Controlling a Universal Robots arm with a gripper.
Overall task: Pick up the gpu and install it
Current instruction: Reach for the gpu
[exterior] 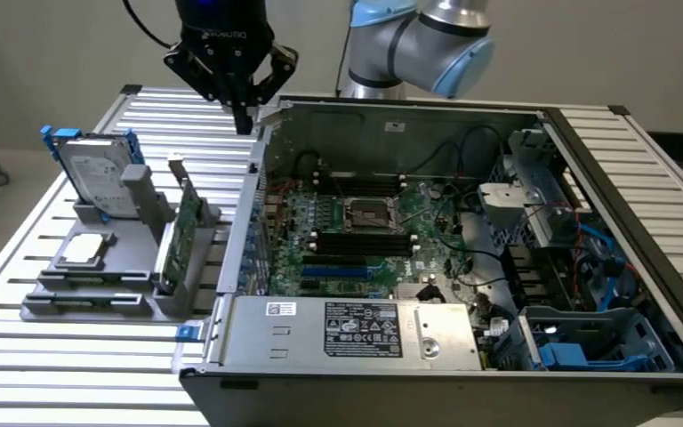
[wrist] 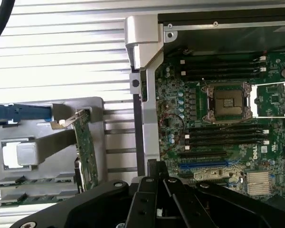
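The gpu (exterior: 184,236) stands on edge in a grey holder (exterior: 92,301) at the exterior view's left, green circuit board facing out, metal bracket at its far end. In the wrist view the gpu (wrist: 87,152) is a thin green strip rising from the holder (wrist: 19,187). My gripper (exterior: 243,120) hangs high over the far left corner of the open computer case (exterior: 253,191), well behind and above the gpu. Its black fingers (wrist: 154,173) are pressed together with nothing between them.
A silver hard drive (exterior: 99,169) with blue clips leans in the same holder, and a small square silver chip (exterior: 85,252) lies flat in front of it. Inside the case are the motherboard (exterior: 359,231), a blue slot (wrist: 204,166) and the power supply (exterior: 354,331).
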